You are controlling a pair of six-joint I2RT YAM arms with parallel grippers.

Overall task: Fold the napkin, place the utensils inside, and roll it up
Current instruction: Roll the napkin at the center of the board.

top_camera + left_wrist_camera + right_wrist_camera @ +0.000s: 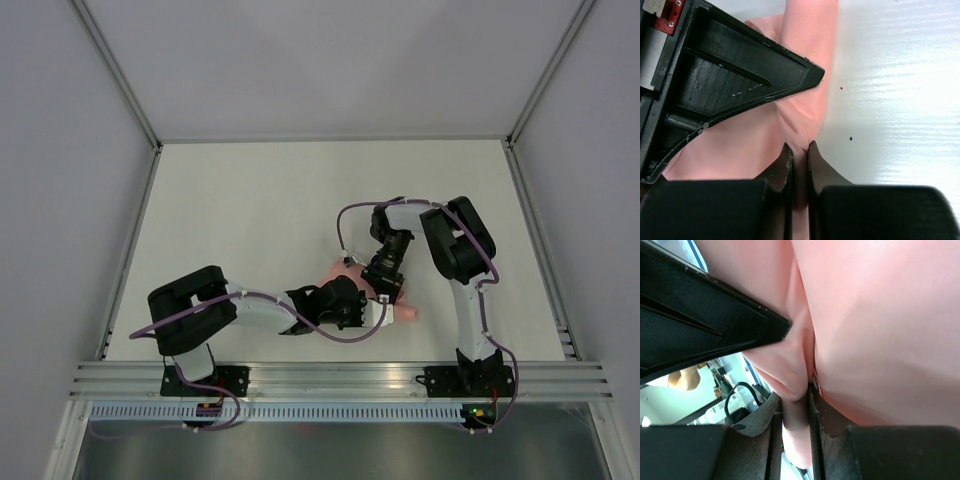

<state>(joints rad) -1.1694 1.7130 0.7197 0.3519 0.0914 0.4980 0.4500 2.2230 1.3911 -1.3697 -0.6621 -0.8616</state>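
The salmon-pink napkin point(405, 312) is bunched near the table's front middle, mostly hidden under both grippers in the top view. My left gripper point(352, 305) is shut on a fold of the napkin point(800, 115); its tips point(800, 146) pinch the cloth above the white table. My right gripper point(388, 290) is shut on another fold of the napkin point(880, 325), pinched between its tips point(796, 392). The other gripper's black finger crosses the upper left of each wrist view. The fork is not visible in any view.
White table point(250, 210) with grey walls on three sides. An aluminium rail point(340, 378) runs along the near edge, holding both arm bases. The right arm's elbow point(455, 235) stands right of the napkin.
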